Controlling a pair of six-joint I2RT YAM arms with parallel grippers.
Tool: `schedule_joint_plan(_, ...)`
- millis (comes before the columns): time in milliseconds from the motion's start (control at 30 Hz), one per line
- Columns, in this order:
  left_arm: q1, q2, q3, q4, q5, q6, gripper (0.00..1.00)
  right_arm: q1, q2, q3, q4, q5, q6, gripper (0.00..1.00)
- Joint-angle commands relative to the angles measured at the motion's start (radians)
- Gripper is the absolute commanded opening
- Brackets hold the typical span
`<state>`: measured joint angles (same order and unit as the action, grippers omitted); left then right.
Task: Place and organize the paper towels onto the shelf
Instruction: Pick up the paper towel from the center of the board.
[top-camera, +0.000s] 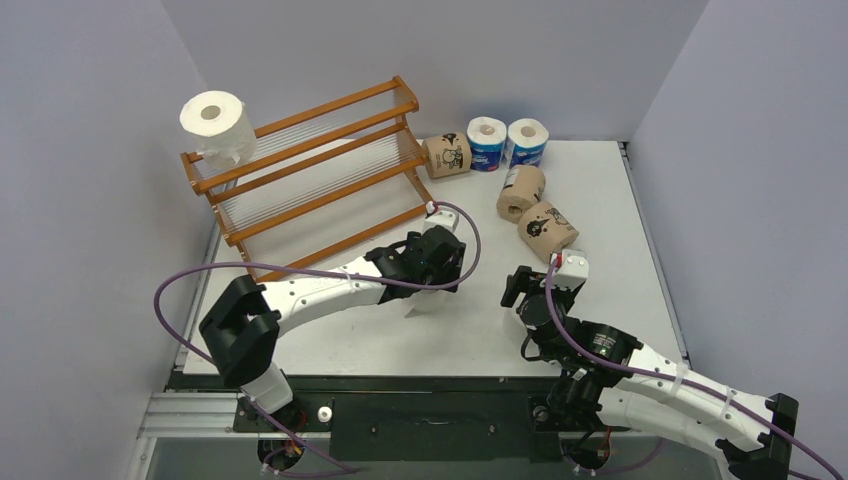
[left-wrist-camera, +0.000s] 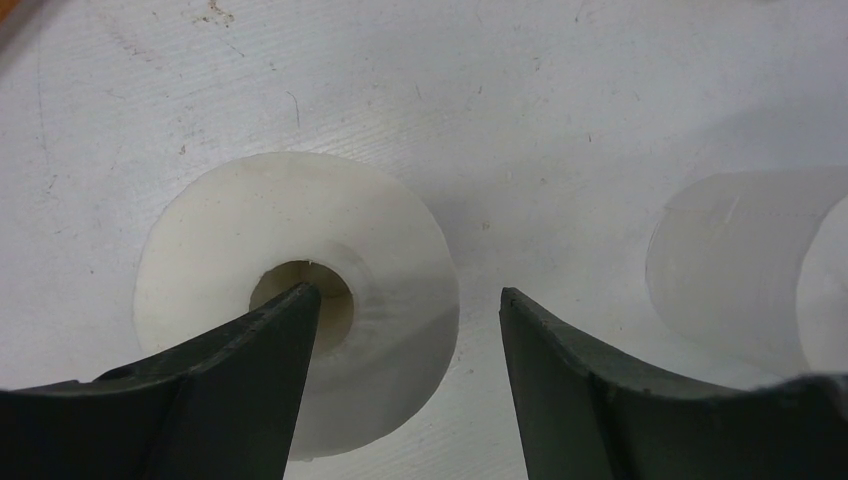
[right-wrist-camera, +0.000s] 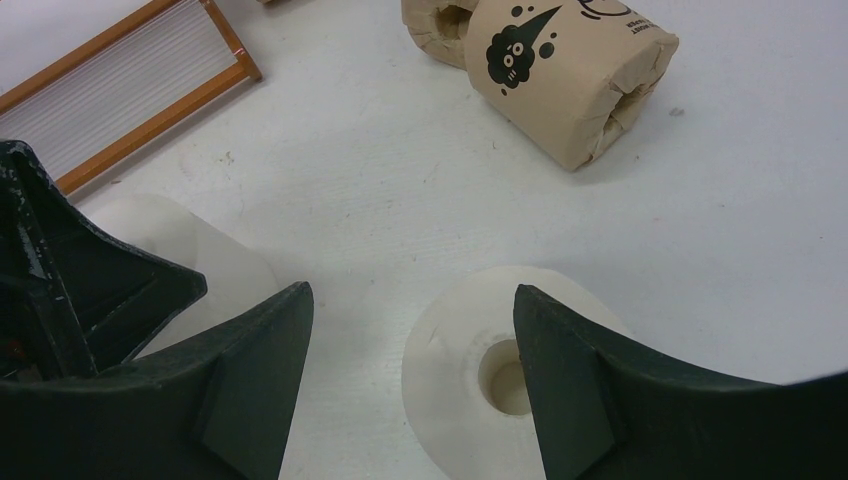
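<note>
1. Left wrist view: the left pincer (left-wrist-camera: 407, 292) is released, with one finger at the core of an upright white roll (left-wrist-camera: 220, 230) and the other outside its wall, probably to pinch that wall.
2. The right pincer (right-wrist-camera: 410, 290) is released, poised over a second white roll (right-wrist-camera: 450, 345).
3. A third roll (top-camera: 215, 118) sits atop the shelf (top-camera: 310, 170).

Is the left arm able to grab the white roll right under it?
Probably yes: the left end effector hangs open just above the white roll, straddling one side, with nothing in between.
</note>
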<state>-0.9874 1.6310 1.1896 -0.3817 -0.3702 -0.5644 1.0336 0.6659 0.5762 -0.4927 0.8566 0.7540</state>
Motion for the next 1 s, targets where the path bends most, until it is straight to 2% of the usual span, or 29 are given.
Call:
schedule_joint_plan(0, -0.006, 0.008, 0.006, 0.020, -0.012, 0.007, 0.63, -0.004, 0.002, -0.005, 0.007, 0.029, 0.016, 0.69)
schedule_joint_plan(233, -0.005, 0.036, 0.009, 0.017, -0.011, 0.014, 0.56, -0.005, -0.004, -0.002, -0.005, 0.041, 0.008, 0.68)
schedule_joint_plan(567, -0.005, 0.032, 0.024, 0.001, -0.019, 0.024, 0.37, -0.008, -0.040, 0.021, -0.033, 0.075, -0.014, 0.68)
schedule_joint_plan(700, -0.004, -0.010, 0.050, -0.033, -0.043, 0.040, 0.26, -0.009, -0.061, 0.035, -0.047, 0.094, -0.031, 0.68)
schedule_joint_plan(967, -0.002, -0.092, 0.191, -0.165, -0.108, 0.100, 0.20, -0.017, -0.136, 0.089, -0.106, 0.170, -0.072, 0.68)
